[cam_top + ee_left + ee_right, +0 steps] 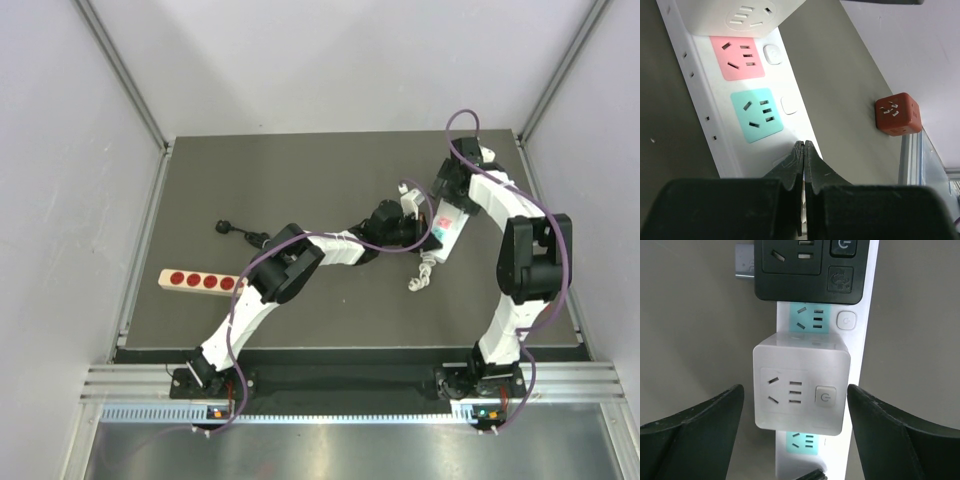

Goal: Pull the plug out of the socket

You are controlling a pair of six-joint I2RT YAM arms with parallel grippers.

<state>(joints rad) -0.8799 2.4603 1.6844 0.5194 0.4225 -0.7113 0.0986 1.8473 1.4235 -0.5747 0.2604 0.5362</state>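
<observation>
The white power strip lies at the right of the dark table, with pink and cyan outlet faces. A white cube plug sits in it, and a black adapter sits in it just beyond. My right gripper is open, one finger on each side of the white cube without touching it; it also shows in the top view. My left gripper is shut and empty, its tips down on the strip's bare near end; it also shows in the top view.
The strip's short white cord trails toward the front. A beige strip with red round spots lies at the left, and a loose black plug behind it. A red-brown cube stands near the table's edge.
</observation>
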